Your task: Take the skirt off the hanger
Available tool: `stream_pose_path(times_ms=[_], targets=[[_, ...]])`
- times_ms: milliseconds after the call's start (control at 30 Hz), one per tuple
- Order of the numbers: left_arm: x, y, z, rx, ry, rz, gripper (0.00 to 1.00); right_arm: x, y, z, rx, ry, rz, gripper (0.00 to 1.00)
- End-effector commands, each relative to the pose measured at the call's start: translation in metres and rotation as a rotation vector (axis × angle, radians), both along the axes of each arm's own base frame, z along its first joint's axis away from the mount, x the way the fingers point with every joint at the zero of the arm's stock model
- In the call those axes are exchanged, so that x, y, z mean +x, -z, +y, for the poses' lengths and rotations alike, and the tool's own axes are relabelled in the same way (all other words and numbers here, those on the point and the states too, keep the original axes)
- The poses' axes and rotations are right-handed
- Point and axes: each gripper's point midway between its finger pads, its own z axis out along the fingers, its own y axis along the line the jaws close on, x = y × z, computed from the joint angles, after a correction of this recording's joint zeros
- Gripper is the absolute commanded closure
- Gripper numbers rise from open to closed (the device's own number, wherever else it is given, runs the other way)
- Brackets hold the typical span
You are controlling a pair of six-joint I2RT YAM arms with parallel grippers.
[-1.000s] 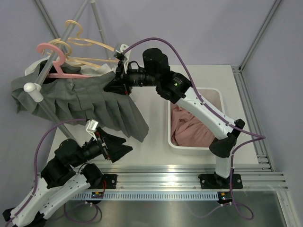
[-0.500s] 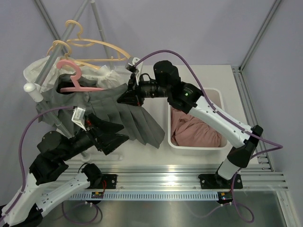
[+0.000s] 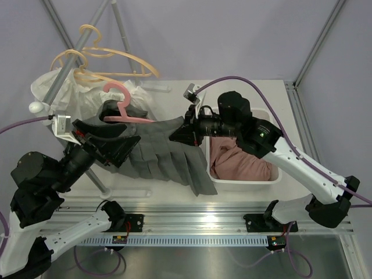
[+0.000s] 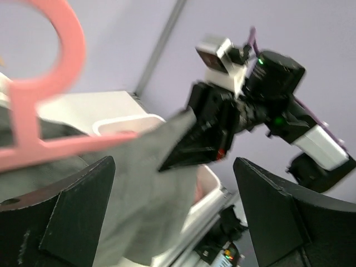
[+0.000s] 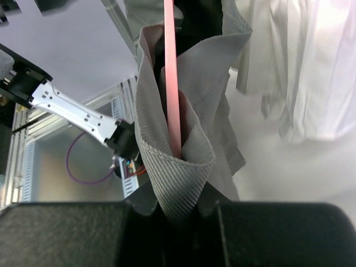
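The grey pleated skirt (image 3: 163, 152) hangs stretched across the middle, its waistband still over the pink hanger (image 3: 123, 110). My right gripper (image 3: 185, 131) is shut on the skirt's right waistband end; in the right wrist view the folded grey band (image 5: 178, 161) sits pinched in that gripper (image 5: 178, 214), with the pink hanger arm (image 5: 171, 72) running inside it. My left gripper (image 3: 123, 146) is open at the skirt's left end, below the hanger. In the left wrist view, skirt cloth (image 4: 150, 183) lies between its wide-apart fingers (image 4: 72, 214) and the pink hook (image 4: 33, 105) is at upper left.
A white bin (image 3: 268, 117) holding pink cloth (image 3: 238, 160) stands right of the skirt, under the right arm. Beige hangers (image 3: 110, 58) and a white garment (image 3: 64, 87) stay on the slanted rail (image 3: 38, 107) at the back left.
The right gripper has pulled the skirt and pink hanger rightward, away from the rail and toward the bin. The left arm has risen to the skirt's left end.
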Motion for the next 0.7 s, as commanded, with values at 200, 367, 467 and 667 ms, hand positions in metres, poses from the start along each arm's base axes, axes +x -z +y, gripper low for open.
stream_pose_path(times_ms=[200,367,467,667], targets=[[0.025,-0.008,0.007,0.176,-0.119,-0.060,0.12,-0.026,-0.030,-0.042,0.112,0.087,0.094,1.00],[0.039,0.014,-0.006,0.246,-0.117,-0.020,0.16,-0.039,-0.038,-0.045,0.150,0.049,0.128,1.00],[0.048,0.022,-0.009,0.279,-0.139,-0.007,0.18,-0.044,-0.041,-0.046,0.165,0.032,0.143,1.00],[0.060,0.028,-0.010,0.326,-0.180,-0.004,0.18,-0.061,-0.047,-0.050,0.187,-0.028,0.170,1.00]])
